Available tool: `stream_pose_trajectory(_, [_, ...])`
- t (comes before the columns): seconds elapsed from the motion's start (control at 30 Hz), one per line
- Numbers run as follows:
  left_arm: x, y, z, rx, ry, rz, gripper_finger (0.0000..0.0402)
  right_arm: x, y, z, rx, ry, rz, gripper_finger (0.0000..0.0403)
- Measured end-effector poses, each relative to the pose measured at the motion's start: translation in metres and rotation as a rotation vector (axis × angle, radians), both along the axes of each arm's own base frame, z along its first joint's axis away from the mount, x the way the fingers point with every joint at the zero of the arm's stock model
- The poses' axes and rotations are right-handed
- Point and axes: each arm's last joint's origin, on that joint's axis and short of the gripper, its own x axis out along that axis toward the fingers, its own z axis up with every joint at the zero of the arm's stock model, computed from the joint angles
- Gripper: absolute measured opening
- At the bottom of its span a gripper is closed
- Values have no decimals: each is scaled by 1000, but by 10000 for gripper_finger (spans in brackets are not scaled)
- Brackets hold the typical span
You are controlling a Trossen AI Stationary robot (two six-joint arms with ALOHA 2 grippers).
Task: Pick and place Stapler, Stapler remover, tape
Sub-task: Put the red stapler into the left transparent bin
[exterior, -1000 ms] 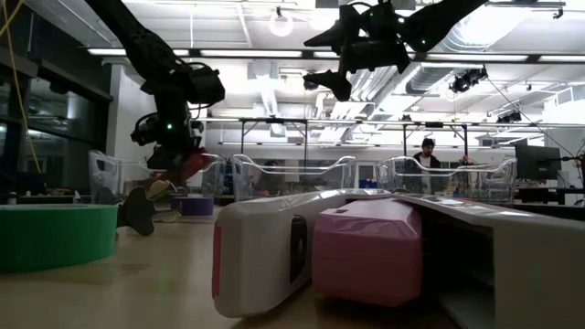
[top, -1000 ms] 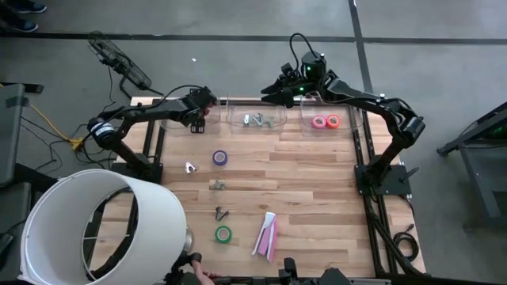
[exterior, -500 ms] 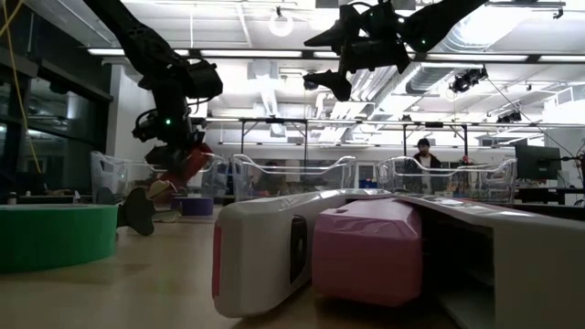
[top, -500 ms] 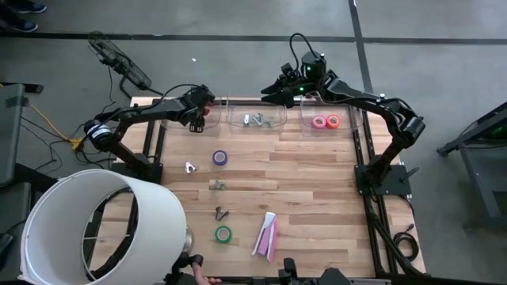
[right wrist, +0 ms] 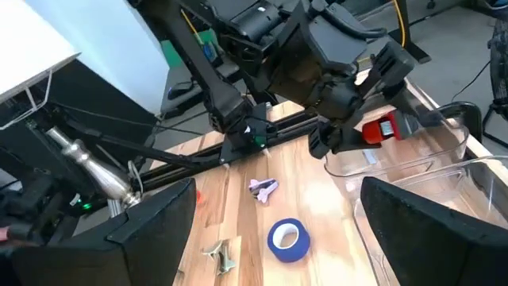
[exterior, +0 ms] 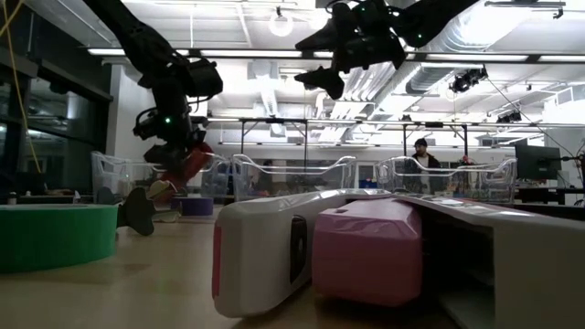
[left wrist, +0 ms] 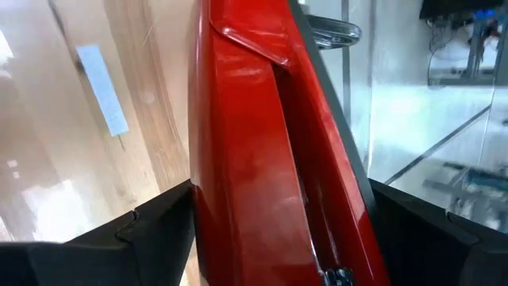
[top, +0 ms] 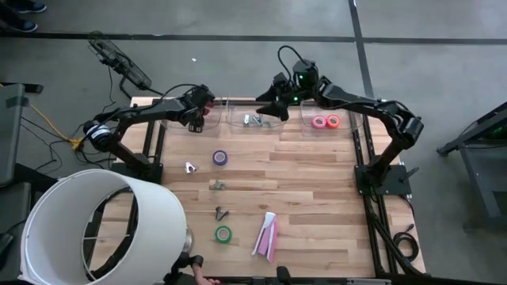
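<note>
1 red stapler [left wrist: 254,159] sits between the 2 fingers of my left claw [top: 198,117]. In the left wrist view both fingers look pressed on its sides, so I judge the claw is gripping it.

The left claw hangs at the far left of the counter [top: 317,182], over the left bin [exterior: 105,169]. The stapler's long side runs the same way the claw points. In the low view it tilts, with 1 end down toward the bin. I cannot tell if that end touches the bin floor.

This is what the next move turns on: the stapler is right above the bin, not beside it. I think I only need to let go, with no sideways push. If the tilted end catches the clear wall, the stapler could tip out.

My right claw [top: 269,103] is wide open and holds nothing. It hangs over the middle bin [top: 257,120], well apart from the stapler.

2 tapes, pink [top: 319,121] and orange [top: 333,121], lie in the right bin. Purple tape [top: 219,157] lies on the counter, near the left claw and closer to it than to the right claw. Green tape [top: 223,233] and a pink stapler [top: 267,234] lie at the near edge, far from both claws.
</note>
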Motion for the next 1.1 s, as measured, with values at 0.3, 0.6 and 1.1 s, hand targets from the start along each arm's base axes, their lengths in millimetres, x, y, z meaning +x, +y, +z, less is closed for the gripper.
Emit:
stream_pose_trajectory(0.3, [-4, -1, 4, -2, 48, -44, 309, -1, -2, -1, 32, 14, -37, 348])
stream_pose_trajectory(0.6, [-9, -7, 18, 22, 146, -235, 319, -2, -2, -5, 57, 57, -36, 348])
stream_pose_trajectory(1.1, [-18, -16, 13, -86, 248, -264, 315, -2, -2, -5, 78, 61, -48, 348])
